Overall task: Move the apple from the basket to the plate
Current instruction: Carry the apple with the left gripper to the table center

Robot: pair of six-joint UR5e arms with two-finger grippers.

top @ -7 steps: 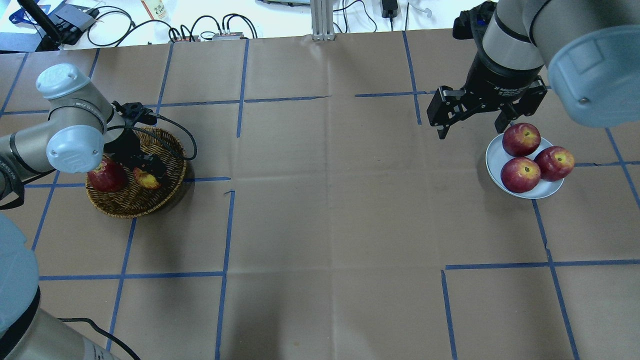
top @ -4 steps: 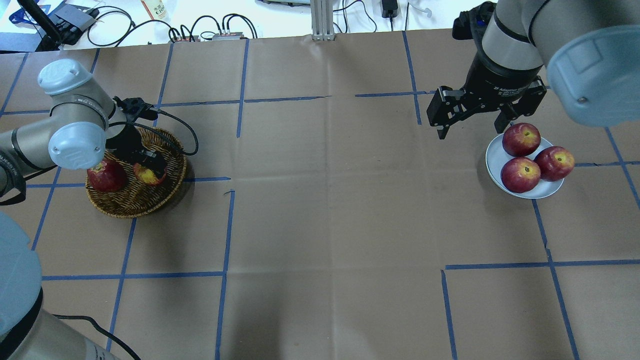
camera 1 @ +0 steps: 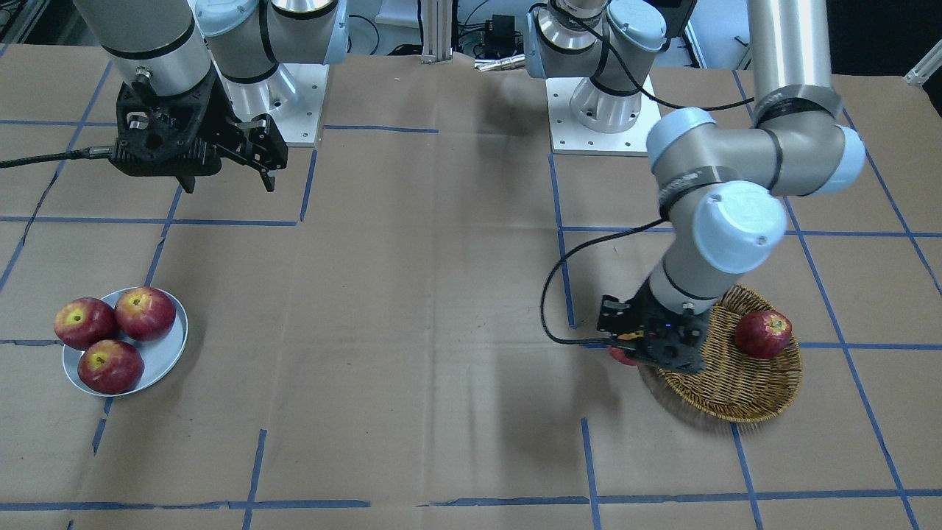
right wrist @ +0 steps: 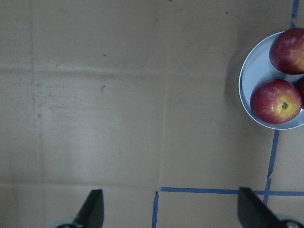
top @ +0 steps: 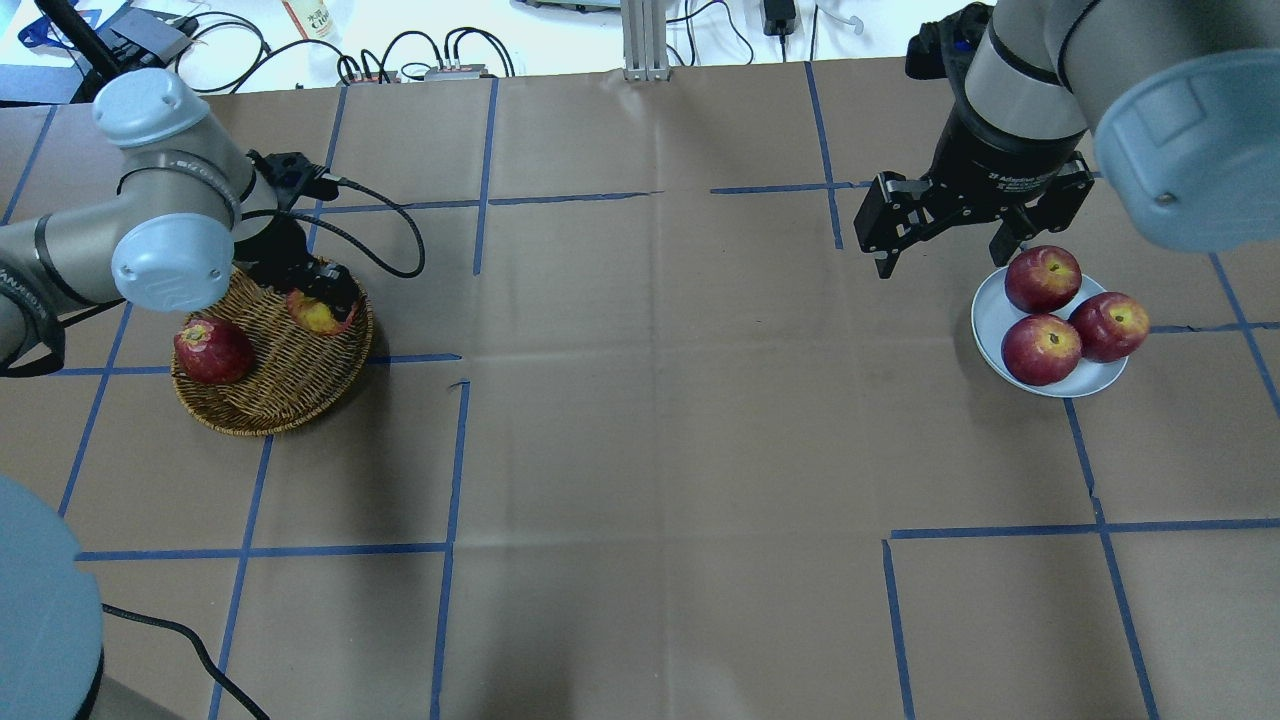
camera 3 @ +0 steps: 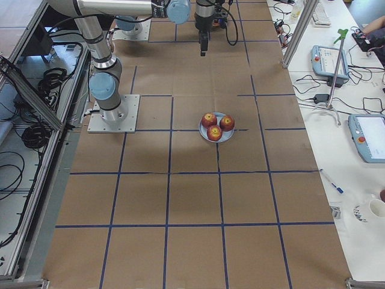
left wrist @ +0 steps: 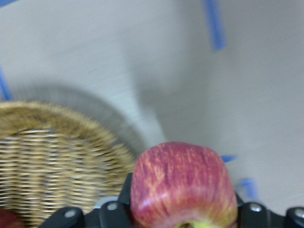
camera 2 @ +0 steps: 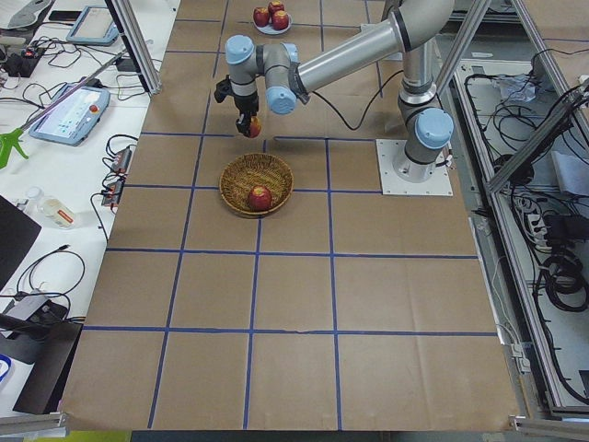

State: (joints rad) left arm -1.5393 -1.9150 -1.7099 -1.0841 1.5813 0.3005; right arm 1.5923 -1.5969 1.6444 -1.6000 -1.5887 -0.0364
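My left gripper [top: 322,298] is shut on the streaky pinkish-red apple [top: 317,315] and holds it in the air over the far right rim of the wicker basket [top: 270,395]. The left wrist view shows the apple [left wrist: 183,183] between the jaws, with the basket [left wrist: 47,152] below and to the left. In the front view the apple [camera 1: 622,357] peeks out under the gripper [camera 1: 651,346]. The pale grey-blue plate [top: 990,312] lies at the far right. My right gripper [top: 942,258] is open and empty, hovering just left of the plate.
A darker red apple [top: 212,350] lies in the basket's left part. Three dark red apples [top: 1042,348] fill most of the plate. Blue tape lines cross the brown paper table cover [top: 660,400]. Cables lie along the far edge.
My left gripper has risen out of the basket with the streaky apple and moved toward the basket's far right rim. The right arm has hardly moved.
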